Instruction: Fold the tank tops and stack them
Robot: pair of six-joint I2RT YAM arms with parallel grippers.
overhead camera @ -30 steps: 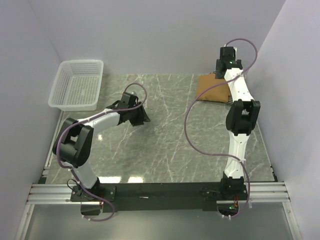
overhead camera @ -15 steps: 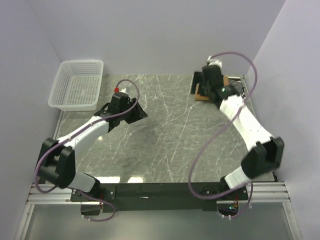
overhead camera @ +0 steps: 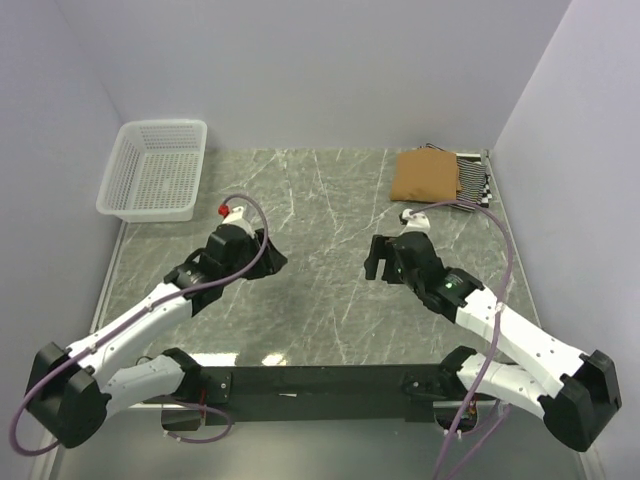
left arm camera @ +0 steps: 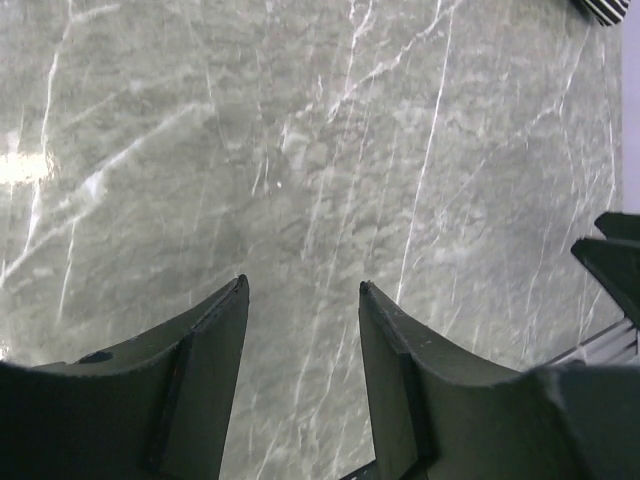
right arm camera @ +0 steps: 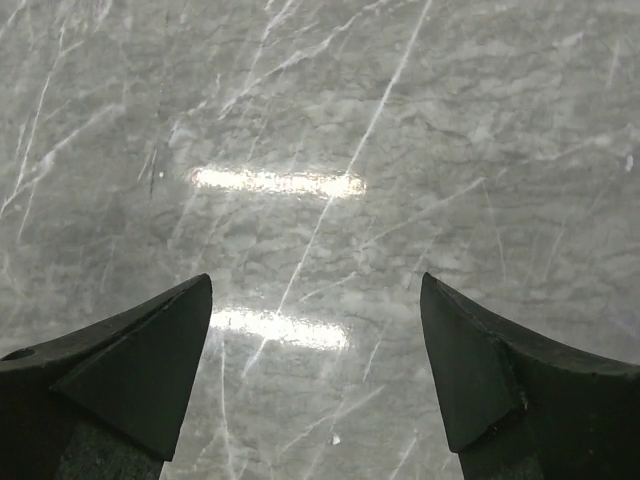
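Tank tops (overhead camera: 425,175) sit stacked, well apart from the basket (overhead camera: 155,170). They look like soft, floppy cloth, so I'd pinch a folded edge. Left tool (left arm camera: 300,290) is half open and right tool (right arm camera: 315,285) is spread wide, both empty.

A white mesh basket (overhead camera: 155,170) sits on the table (overhead camera: 330,200). Far to the basket's right, level with it, a folded tan top (overhead camera: 425,175) lies on striped tops (overhead camera: 474,183). Nearer the camera than the basket, the left gripper (overhead camera: 265,255) hangs close by it, the right gripper (overhead camera: 376,258) further right
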